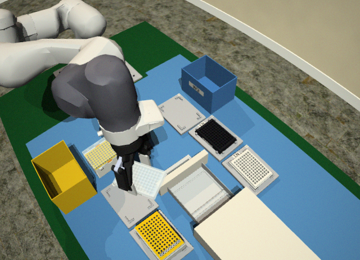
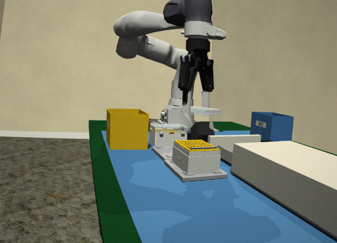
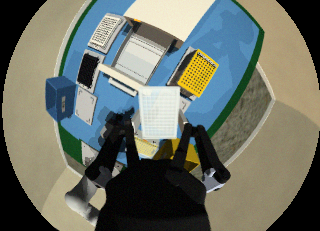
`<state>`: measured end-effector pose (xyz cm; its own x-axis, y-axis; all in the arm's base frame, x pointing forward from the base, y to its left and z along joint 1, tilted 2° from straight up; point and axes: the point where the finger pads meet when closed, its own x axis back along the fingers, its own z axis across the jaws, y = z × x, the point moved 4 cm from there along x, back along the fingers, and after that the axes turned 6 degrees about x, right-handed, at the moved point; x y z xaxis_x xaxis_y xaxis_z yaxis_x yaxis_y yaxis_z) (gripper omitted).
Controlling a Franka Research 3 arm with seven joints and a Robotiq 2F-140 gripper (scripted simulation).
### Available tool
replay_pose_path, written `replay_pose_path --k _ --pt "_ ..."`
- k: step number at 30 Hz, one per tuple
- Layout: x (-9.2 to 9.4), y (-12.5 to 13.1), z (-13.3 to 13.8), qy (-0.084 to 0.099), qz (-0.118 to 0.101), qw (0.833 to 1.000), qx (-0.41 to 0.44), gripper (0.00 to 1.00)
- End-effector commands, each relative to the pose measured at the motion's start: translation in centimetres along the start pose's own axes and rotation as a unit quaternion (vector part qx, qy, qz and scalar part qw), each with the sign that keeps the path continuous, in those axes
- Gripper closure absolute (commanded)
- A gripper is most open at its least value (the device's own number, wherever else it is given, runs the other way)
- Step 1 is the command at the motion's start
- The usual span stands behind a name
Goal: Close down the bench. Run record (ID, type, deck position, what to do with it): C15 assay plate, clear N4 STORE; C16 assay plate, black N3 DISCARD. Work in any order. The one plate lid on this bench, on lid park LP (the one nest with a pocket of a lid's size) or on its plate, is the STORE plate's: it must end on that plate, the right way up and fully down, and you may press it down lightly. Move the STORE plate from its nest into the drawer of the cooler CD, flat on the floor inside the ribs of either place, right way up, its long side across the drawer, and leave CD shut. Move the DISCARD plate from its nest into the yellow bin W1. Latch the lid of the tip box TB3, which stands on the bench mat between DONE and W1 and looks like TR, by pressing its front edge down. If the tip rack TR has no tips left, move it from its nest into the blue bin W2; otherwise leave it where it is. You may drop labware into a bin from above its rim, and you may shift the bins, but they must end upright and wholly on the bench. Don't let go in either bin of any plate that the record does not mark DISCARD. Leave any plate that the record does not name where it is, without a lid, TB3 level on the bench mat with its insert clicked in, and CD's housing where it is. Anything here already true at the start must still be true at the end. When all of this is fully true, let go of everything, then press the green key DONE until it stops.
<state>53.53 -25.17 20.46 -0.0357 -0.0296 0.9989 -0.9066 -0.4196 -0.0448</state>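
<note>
Exterior view, lower right foreground: you have the cream cooler housing [image 2: 285, 164], and in the top view its drawer [image 1: 200, 193] stands pulled open at frame center, floor bare. Just behind, center frame, the tip rack [image 2: 196, 156] with yellow top sits on its grey nest; in the top view only one row of tips shows at its lower edge. Next back, left of center, the tip box [image 2: 167, 135] stands on the blue mat of the counter [image 2: 114, 208], beside the yellow bin [image 2: 127, 128].

Your end effector [image 2: 195, 100] hangs above the middle of the counter, clamped on the clear plate [image 2: 205, 110], held flat in the air. In the top view the plate [image 1: 147, 178] is turned at an angle over the grey nest [image 1: 129, 205] with corner marks, near the drawer's front panel.

Farther right in the top view, the white plate [image 1: 251, 167] and black plate [image 1: 215, 135] sit in their nests, neither covered. An unoccupied nest [image 1: 181, 113] lies beyond, then the blue bin [image 1: 208, 83] at upper center.
</note>
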Motion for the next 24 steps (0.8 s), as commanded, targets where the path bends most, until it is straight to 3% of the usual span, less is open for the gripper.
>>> replay_pose_path --k 1,9,24 --pt "0.0 -0.7 -0.2 0.002 -0.004 0.991 0.133 1.00" --pt "0.0 -2.2 -0.8 0.002 -0.005 0.974 0.228 1.00" --pt "0.0 -5.9 -2.2 0.000 -0.005 0.891 0.454 1.00"
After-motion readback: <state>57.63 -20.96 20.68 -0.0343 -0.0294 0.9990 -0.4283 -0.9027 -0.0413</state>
